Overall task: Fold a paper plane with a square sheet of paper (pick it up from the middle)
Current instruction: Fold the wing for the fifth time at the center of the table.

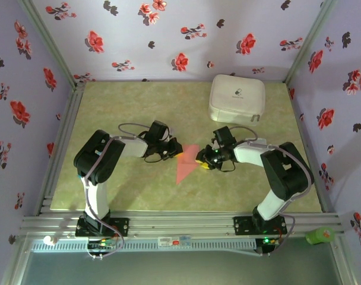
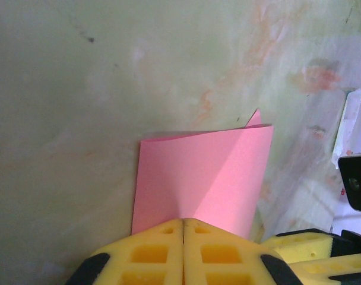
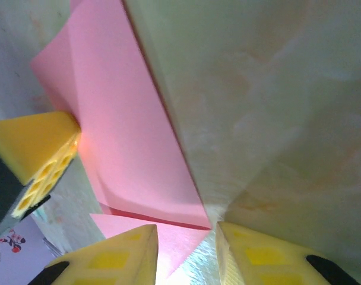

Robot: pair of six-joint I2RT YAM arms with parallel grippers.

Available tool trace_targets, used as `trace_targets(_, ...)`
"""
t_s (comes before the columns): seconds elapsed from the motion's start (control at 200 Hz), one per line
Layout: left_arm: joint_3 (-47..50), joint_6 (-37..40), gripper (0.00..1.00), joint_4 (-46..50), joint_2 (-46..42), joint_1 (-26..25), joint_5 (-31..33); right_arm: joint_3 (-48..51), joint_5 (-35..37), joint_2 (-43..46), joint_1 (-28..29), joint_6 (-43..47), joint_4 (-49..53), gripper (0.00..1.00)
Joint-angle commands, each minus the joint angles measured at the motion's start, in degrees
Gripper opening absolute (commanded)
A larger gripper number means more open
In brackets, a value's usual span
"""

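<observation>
In the top view, the salmon-red sheet of paper (image 1: 185,165) is seen partly folded at the middle of the green table (image 1: 109,107), tapering toward 6 o'clock. The left gripper (image 1: 173,151) is placed at its 10 o'clock edge and the right gripper (image 1: 201,160) at its 3 o'clock edge. A white case (image 1: 237,98) is set well apart toward 1 o'clock. In the left wrist view, the yellow fingers (image 2: 151,252) of the left gripper are pressed together at 6 o'clock, and the near edge of the paper is pinched between them. A raised flap is folded over toward 12 o'clock, and a pointed corner is seen behind it at 1 o'clock. In the right wrist view, that gripper's fingers (image 3: 124,258) are held narrowly apart at 6 o'clock. A corner of the paper is seen in the gap, unclamped. A yellow finger of the left gripper is seen against the sheet at 9 o'clock.
</observation>
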State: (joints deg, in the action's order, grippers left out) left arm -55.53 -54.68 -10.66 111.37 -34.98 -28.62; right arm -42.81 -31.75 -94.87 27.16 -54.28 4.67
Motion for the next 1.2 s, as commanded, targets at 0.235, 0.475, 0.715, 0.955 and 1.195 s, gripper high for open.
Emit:
trace_targets(0.235, 0.9, 1.8, 0.08, 6.2, 2.4, 0.5, 3.1, -1.5, 0.6, -2.5, 2.0, -2.4, -1.8, 0.31)
trace_targets(0.475, 0.9, 1.9, 0.08, 6.2, 2.5, 0.5, 3.0, -1.2, 5.1, 1.6, 2.5, -0.5, 3.8, 0.31)
trace_targets(0.715, 0.5, 2.4, 0.08, 6.6, 2.7, 0.7, 2.8, -0.2, 4.0, 1.4, 3.6, -1.8, 2.4, 0.31)
trace_targets(0.955, 0.9, 2.0, 0.08, 6.3, 2.5, 0.7, 2.7, -0.7, 5.6, 0.2, 4.0, -1.9, 4.2, 0.31)
trace_targets(1.195, 1.2, 1.9, 0.07, 6.0, 2.4, 0.7, 2.7, -0.8, 8.5, 1.8, 4.2, -2.1, 6.0, 0.31)
